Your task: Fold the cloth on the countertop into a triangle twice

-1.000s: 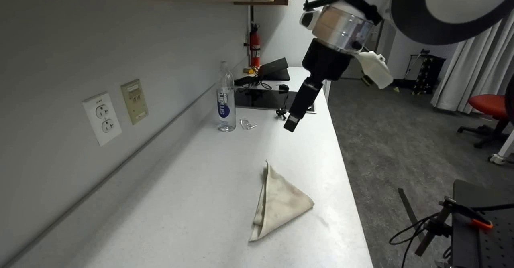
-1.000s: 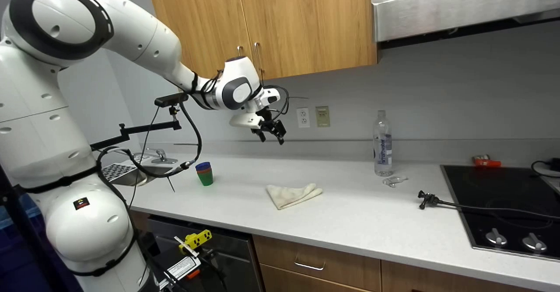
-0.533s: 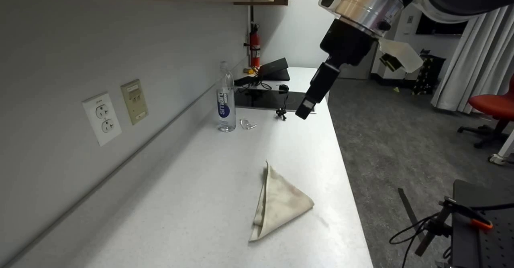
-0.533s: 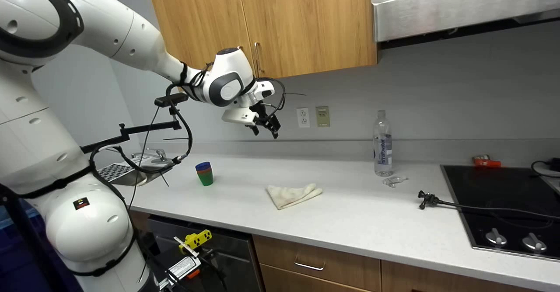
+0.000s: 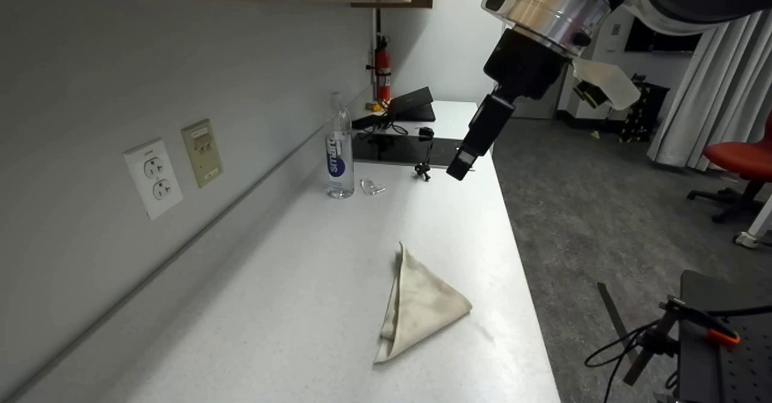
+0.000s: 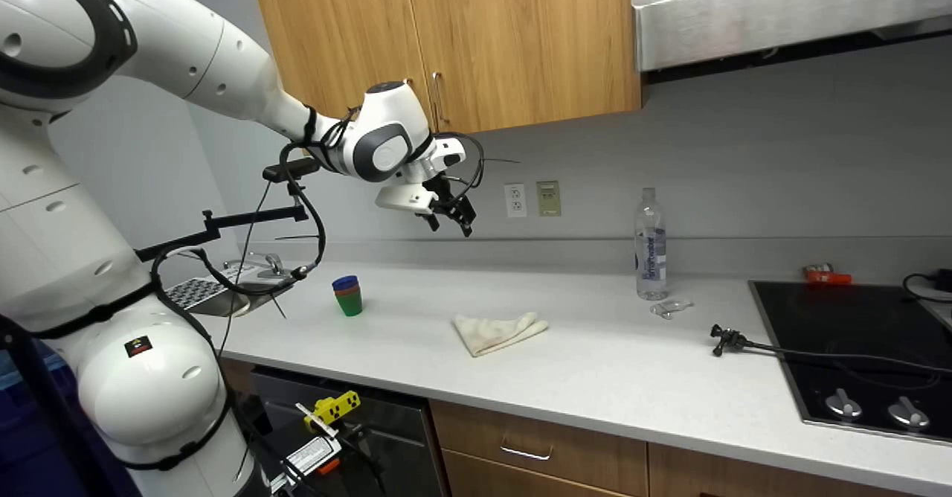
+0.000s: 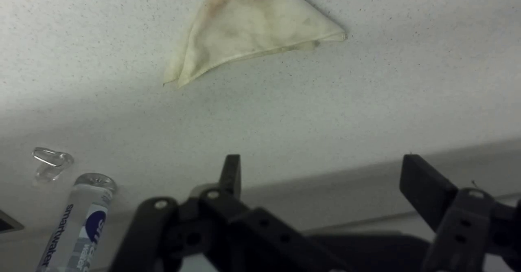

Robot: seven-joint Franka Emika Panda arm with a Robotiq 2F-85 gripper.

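We have open room round the cream, triangle-folded cloth (image 5: 426, 307) on the white, speckled surface (image 5: 271, 306), front edge near; our black, two-fingered hand (image 7: 321, 168) hangs clear, spread wide.

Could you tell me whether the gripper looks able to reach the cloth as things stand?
Probably yes: the open gripper hangs above the countertop, and nothing visible stands between it and the cloth.

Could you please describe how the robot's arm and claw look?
The arm is mostly white and rounded, with dark rings at joints, black cables and straps, a small dark label and a silver collar. The claw is black, with two jointed fingers ending in flat pads.
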